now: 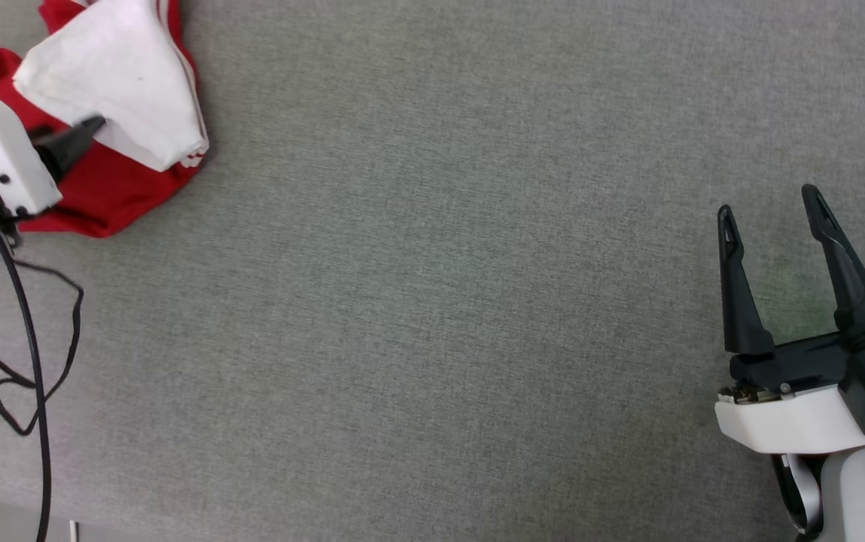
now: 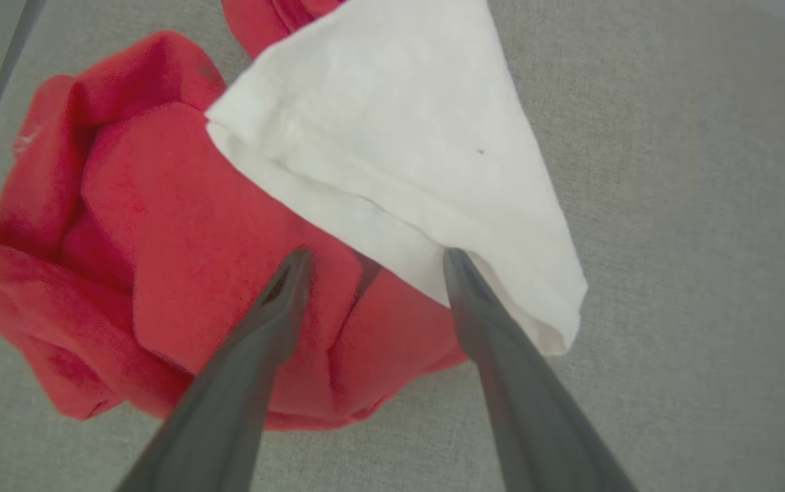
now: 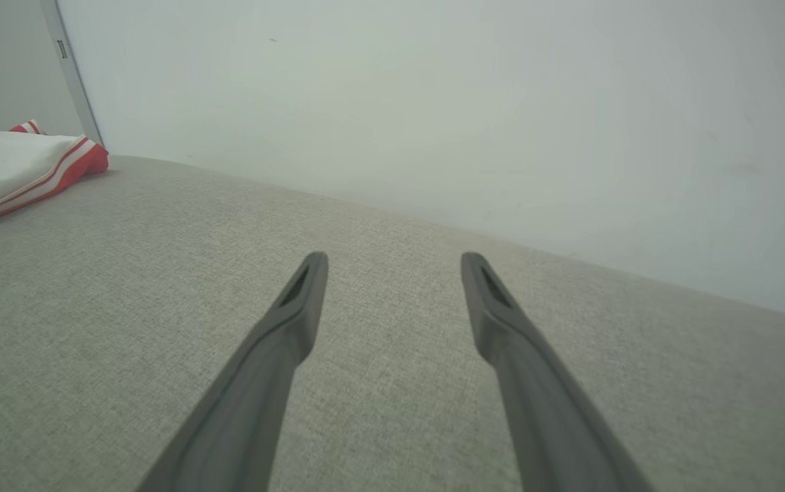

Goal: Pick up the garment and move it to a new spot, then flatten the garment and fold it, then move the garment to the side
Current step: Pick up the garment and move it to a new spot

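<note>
The garment [image 1: 120, 188], a crumpled red shirt with a white sleeve folded over its top, lies bunched on the grey cloth surface [image 1: 432, 301] at about 10 o'clock in the head view, partly cut off by the picture's edge. The left gripper [image 2: 376, 258] reaches toward it from 9 o'clock. In the left wrist view its two dark fingers [image 2: 276, 314] stand wide apart over the heap, one tip above the red cloth, the other at the hem of the white sleeve. Nothing is clasped between them, and whether the tips touch the cloth cannot be told. A black cable [image 1: 33, 354] loops down from that arm at 8 o'clock.

The right gripper [image 1: 769, 203] hangs at 4 o'clock, well apart from the shirt, its fingers spread wide and holding nothing, a green light glowing on its body. In the right wrist view the shirt [image 3: 16, 164] shows at 10 o'clock, striped trim along its edge, before a pale wall [image 3: 433, 102].
</note>
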Robot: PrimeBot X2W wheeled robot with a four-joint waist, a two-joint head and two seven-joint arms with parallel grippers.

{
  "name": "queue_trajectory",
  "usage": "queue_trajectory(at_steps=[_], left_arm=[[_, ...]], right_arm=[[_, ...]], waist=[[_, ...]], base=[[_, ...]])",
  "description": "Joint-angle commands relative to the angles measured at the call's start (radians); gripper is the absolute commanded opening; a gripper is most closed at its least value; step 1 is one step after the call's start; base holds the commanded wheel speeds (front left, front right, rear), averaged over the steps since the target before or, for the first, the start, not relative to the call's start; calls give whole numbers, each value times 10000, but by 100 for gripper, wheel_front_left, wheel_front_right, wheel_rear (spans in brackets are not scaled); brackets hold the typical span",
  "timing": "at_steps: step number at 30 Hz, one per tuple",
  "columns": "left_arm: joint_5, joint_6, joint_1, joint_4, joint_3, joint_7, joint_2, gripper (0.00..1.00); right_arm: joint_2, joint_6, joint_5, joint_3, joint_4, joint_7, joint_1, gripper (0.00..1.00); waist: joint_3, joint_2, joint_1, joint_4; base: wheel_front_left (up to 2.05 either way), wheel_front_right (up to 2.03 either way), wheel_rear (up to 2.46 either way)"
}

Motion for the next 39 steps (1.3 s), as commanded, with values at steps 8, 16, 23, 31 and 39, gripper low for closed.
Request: queue_trajectory(at_steps=[8,16,23,31,39], left_arm=[[-545,-3,-69,1359,-1334,1195,-108,100],[-764,-5,-37,1727,-2595,839,-155,0],[-370,-2,-861,941,-3324,-816,682,0],[123,-2,-1662,-452,-4580,-1730,1039,0],[462,-3,-2396,-2229,-5860,-2118,845,0]], right_arm=[[10,-7,-55,9,-67,-24,-357,100],[10,-7,151,-125,51,-24,-265,100],[10,-7,517,-113,255,-24,-96,100],[10,-7,945,-141,457,-24,196,100],[11,-7,1393,-181,532,-24,431,100]], waist=[[544,0,-1,-437],[428,0,-1,-470],[-396,0,-1,-382],[-1358,0,-1,-368],[-1965,0,-1,-771]], base=[[0,0,0],[0,0,0],[0,0,0],[0,0,0],[0,0,0]])
